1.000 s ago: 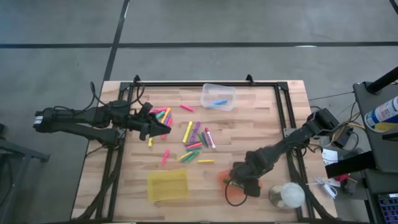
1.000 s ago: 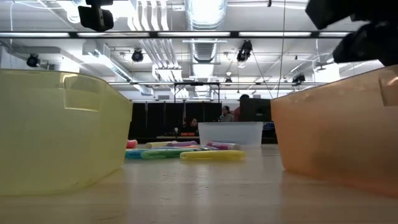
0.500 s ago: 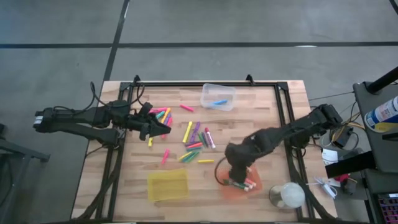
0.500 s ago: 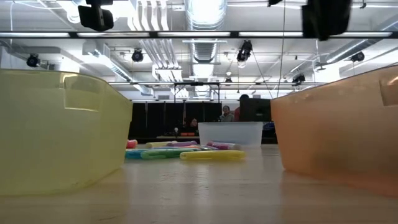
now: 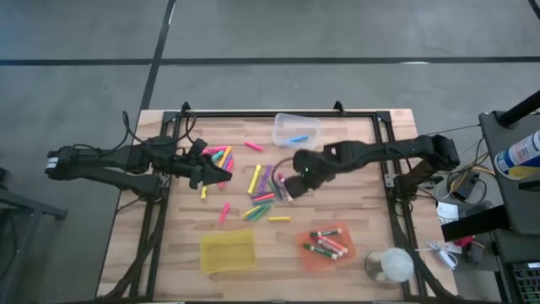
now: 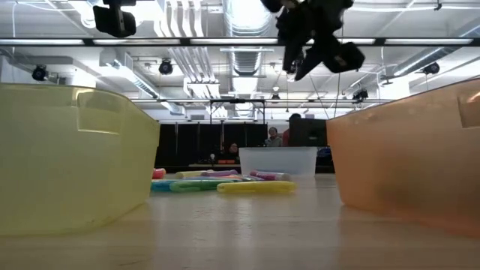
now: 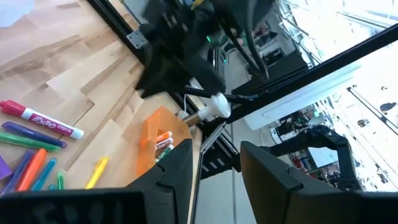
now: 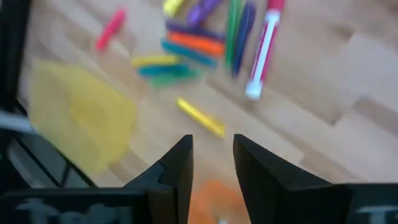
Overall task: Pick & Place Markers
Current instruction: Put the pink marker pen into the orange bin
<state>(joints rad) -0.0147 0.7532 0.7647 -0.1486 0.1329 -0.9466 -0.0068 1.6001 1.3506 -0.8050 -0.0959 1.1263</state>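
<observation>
Many coloured markers (image 5: 263, 192) lie loose on the wooden table's middle, and a smaller cluster (image 5: 221, 155) lies farther left. My right gripper (image 5: 288, 189) hangs open above the middle pile's right side, pointing steeply down, with nothing between its fingers (image 8: 211, 163); a white-barrelled marker (image 8: 263, 51) lies below it. My left gripper (image 5: 213, 174) hovers open and nearly level by the left cluster, also holding nothing (image 7: 214, 169). The orange bin (image 5: 309, 252) at the near right holds several white-barrelled markers (image 5: 327, 243). The clear bin (image 5: 314, 135) at the far middle holds a blue marker (image 5: 298, 138).
An empty-looking yellow bin (image 5: 226, 251) stands near the front edge, left of the orange one. A round whitish object (image 5: 391, 266) sits at the near right corner. Black frame rails (image 5: 381, 160) run along both sides of the table. Single markers lie apart: pink (image 5: 224, 212), yellow (image 5: 278, 219).
My right gripper has swung from above the orange bin toward the table's far left, rising a little and rolling its wrist, and now hangs over the middle pile. The markers in the orange bin have come into sight. My left arm has kept still.
</observation>
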